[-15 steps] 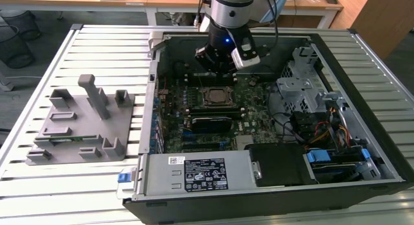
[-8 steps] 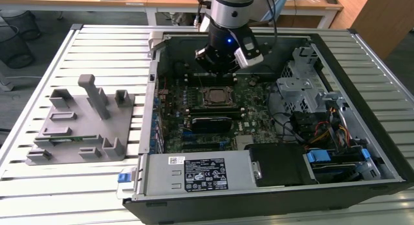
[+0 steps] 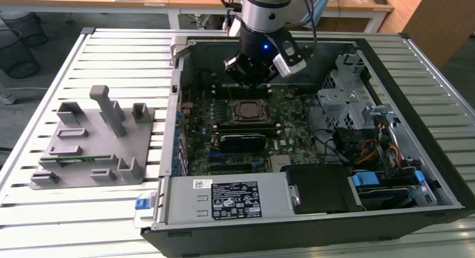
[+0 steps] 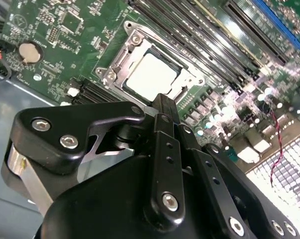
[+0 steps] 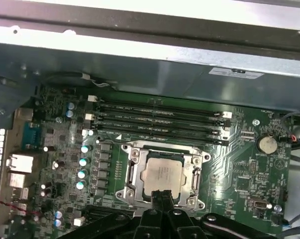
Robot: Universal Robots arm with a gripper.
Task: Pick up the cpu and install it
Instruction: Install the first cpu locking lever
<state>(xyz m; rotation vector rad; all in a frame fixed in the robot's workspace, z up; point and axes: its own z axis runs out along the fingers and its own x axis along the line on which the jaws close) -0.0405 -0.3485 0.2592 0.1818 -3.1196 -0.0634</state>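
Observation:
The cpu (image 3: pixel 247 112) (image 4: pixel 150 75) (image 5: pixel 162 174), a square chip with a silver-grey top, lies flat inside the metal-framed socket (image 5: pixel 131 172) on the green motherboard (image 3: pixel 293 122). My gripper (image 3: pixel 248 84) (image 4: pixel 163 102) (image 5: pixel 162 195) hangs a little above the board, just beyond the socket's far side in the exterior view. Its black fingers are shut together with nothing between them. In the first wrist view the fingertips overlap the chip's near edge.
The open computer case (image 3: pixel 178 91) walls the board in. A power supply (image 3: pixel 222 199) sits at the front and a metal drive cage (image 3: pixel 349 97) with cables at the exterior view's right. Memory slots (image 5: pixel 159 119) run beside the socket. A grey fixture tray (image 3: pixel 89 141) stands outside the case.

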